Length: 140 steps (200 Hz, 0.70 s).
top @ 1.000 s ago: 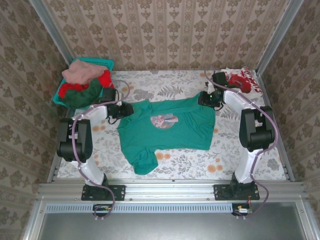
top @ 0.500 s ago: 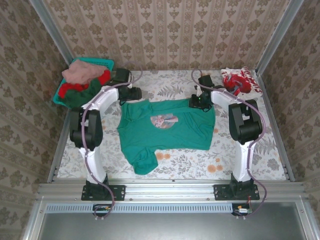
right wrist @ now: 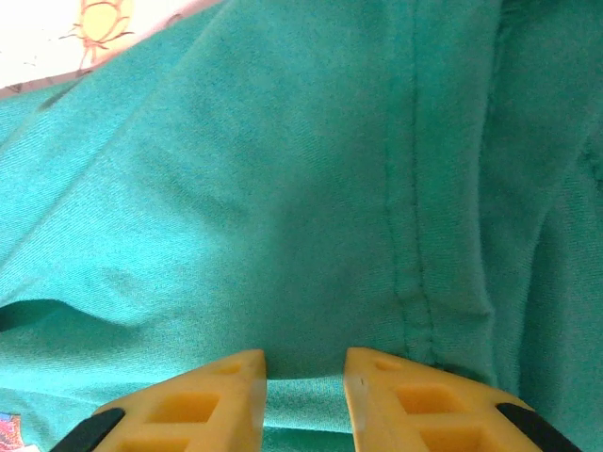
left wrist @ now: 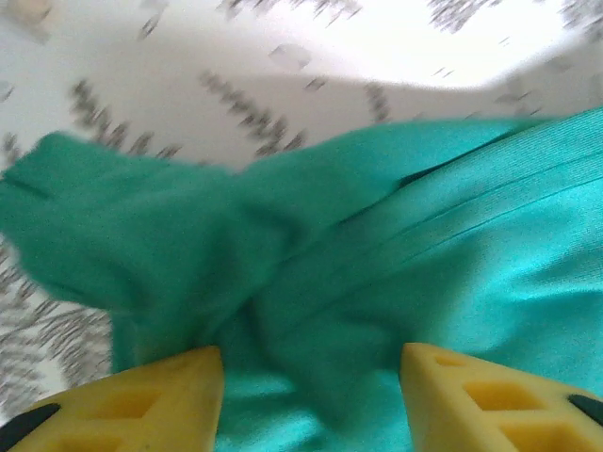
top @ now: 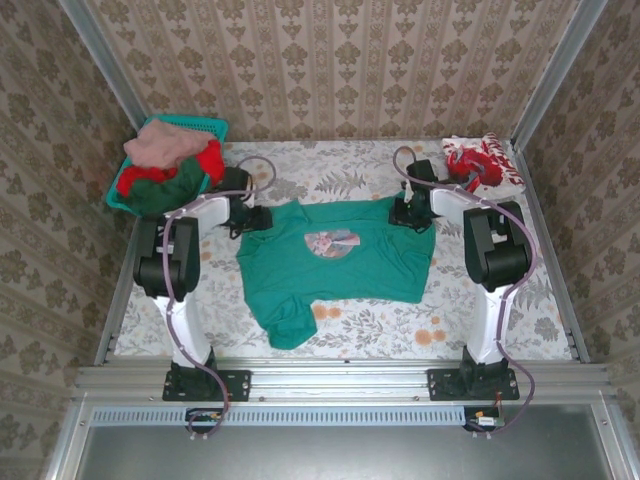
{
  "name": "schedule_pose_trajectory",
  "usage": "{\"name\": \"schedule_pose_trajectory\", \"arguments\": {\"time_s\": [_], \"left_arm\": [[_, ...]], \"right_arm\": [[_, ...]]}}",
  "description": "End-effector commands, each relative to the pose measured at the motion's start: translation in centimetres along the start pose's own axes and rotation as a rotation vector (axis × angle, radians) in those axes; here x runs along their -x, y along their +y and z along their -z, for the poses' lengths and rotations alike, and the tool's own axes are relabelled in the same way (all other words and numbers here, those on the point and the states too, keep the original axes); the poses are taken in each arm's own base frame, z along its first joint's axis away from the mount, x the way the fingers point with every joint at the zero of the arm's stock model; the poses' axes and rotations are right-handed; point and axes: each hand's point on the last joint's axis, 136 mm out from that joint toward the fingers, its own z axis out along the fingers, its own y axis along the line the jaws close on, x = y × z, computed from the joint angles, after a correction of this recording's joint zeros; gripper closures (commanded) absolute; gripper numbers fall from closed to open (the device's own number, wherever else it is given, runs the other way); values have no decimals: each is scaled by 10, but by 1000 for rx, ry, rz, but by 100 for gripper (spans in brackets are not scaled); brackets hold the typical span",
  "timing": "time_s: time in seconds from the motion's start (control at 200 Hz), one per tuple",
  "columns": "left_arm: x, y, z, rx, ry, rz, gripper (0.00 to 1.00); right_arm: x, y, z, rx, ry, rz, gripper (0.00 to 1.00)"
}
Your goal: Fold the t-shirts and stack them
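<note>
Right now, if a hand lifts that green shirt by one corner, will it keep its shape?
Probably not: the green shirt bunches in soft folds by the left hand, so it should droop. Thin, flat-lying cloth suggests it's light.

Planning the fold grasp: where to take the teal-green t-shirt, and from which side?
Probably its far edge: left hand on the bunched left corner, right hand on the right corner, both from above. The teal-green t-shirt lies flat, so only raised folds pinch.
</note>
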Motion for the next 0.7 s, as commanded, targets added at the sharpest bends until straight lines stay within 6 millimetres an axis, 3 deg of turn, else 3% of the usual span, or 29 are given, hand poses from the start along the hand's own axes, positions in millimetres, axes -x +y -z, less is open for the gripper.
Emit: {"name": "schedule_pose_trajectory", "arguments": {"time_s": [0.0,0.195,0.33,0.465,0.695], "left_arm": [[1,-7,5,-30,-5,-32,48],[32,-41,35,28,-93,-168,42],[48,-55,41,152,-102,-237,38],[58,-71,28,148,-96,-242,30],[62,-97,-14,71,-44,-251,32]], "right_arm": [[-9,-5,7,-3,22,-31,68],[0,14,25,58,-24,-12,67],[1,19,31,72,-40,-3,66],[-1,16,31,65,-43,1,66],[-2,16,30,75,-50,3,66]]}}
